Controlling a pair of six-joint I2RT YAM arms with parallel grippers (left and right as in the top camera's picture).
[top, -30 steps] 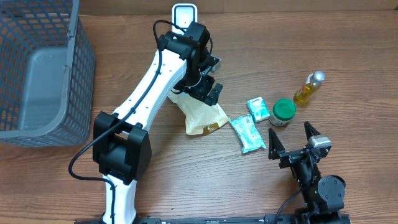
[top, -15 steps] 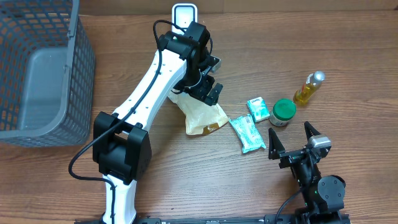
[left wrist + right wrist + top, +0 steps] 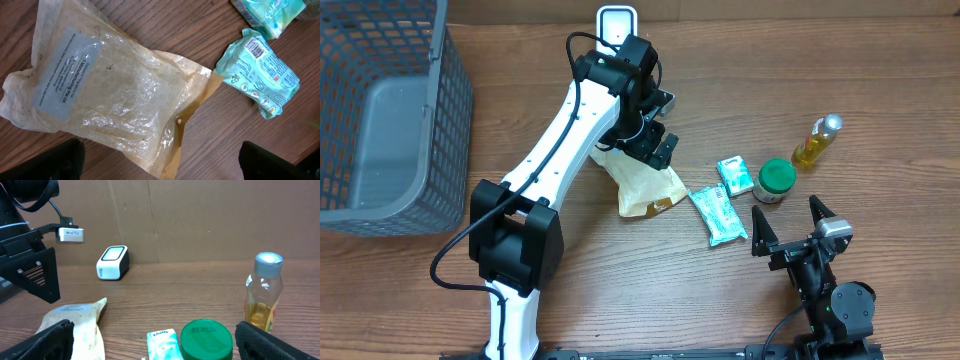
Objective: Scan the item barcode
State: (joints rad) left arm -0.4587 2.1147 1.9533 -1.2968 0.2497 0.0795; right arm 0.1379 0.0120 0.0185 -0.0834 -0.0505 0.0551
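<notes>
A tan, clear-fronted pouch point(image 3: 642, 186) with a pale label lies flat on the table. My left gripper point(image 3: 656, 146) hovers well above its upper end, open, with nothing between the fingers. In the left wrist view the pouch point(image 3: 110, 95) fills the left and middle of the frame, and the left gripper point(image 3: 164, 163) straddles its lower corner without touching it. A white barcode scanner point(image 3: 616, 22) stands at the table's back edge and shows as the scanner point(image 3: 112, 262) in the right wrist view. My right gripper point(image 3: 795, 226) rests open near the front edge, empty. No barcode shows on the pouch.
A teal packet point(image 3: 720, 215) showing a barcode point(image 3: 256, 47) lies right of the pouch. A small tissue pack point(image 3: 734, 175), a green-lidded jar point(image 3: 776, 180) and an oil bottle point(image 3: 817, 140) sit further right. A grey mesh basket point(image 3: 450, 110) stands far left.
</notes>
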